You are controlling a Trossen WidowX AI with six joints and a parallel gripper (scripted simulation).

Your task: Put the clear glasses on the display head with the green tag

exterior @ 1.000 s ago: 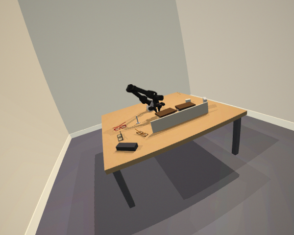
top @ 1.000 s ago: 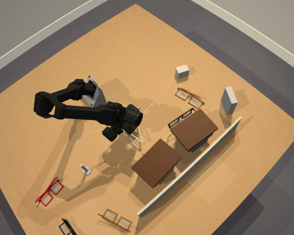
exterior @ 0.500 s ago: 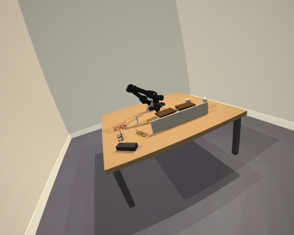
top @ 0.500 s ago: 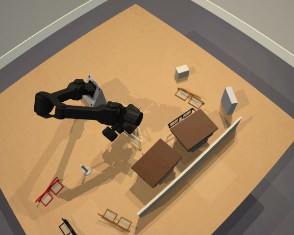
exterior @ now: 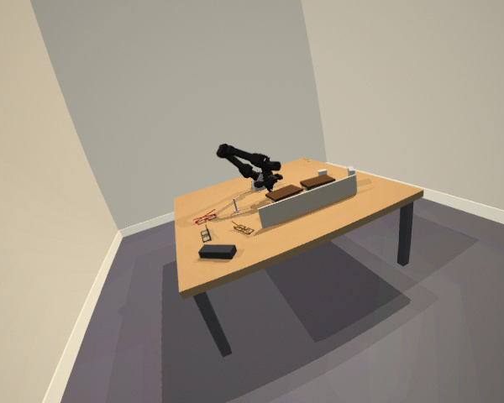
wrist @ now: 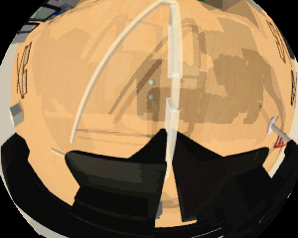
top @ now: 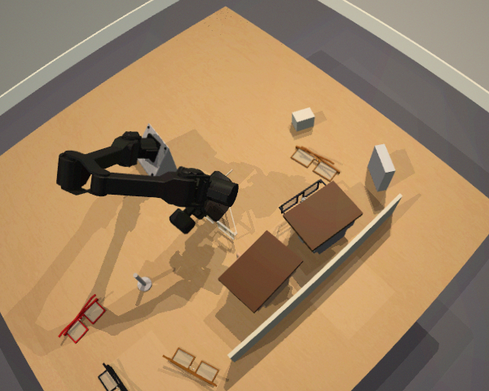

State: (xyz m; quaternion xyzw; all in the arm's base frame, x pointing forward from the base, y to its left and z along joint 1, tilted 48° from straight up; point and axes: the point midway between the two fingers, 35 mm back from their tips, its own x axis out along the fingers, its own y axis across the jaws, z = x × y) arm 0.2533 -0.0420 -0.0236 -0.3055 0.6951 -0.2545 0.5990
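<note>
gripper point(top: 218, 210) point(exterior: 270, 190) point(wrist: 167, 133): nearly closed, gripping clear glasses point(top: 226, 230) point(wrist: 174, 55)
black box point(exterior: 217, 251): sitting near left, contents can't tell

Rectangular tan counter point(top: 244, 101) point(exterior: 330, 217): wood-like, faintly grained, smooth. Flat brown rectangular boards point(top: 323, 215) point(exterior: 283, 192): matt. Black angular pincer point(wrist: 167, 133): matt, plastic-looking.

Past the tip of the clear glasses point(top: 226, 230) point(wrist: 173, 55), a brown-topped block point(top: 261, 270) point(exterior: 283, 192) stands close by, blocking a low pass that way. A second brown-topped block point(top: 323, 216) point(exterior: 317, 180) stands beside it, with a narrow gap between them. Black-framed glasses point(top: 303, 195) stick out at its near edge. Behind both blocks, a long upright panel point(top: 316, 278) point(exterior: 308, 201) closes off low passage. Open worktop point(top: 219, 84) point(exterior: 200, 195) lies between the arm's base and the small white block point(top: 302, 119) point(exterior: 322, 172).
</note>
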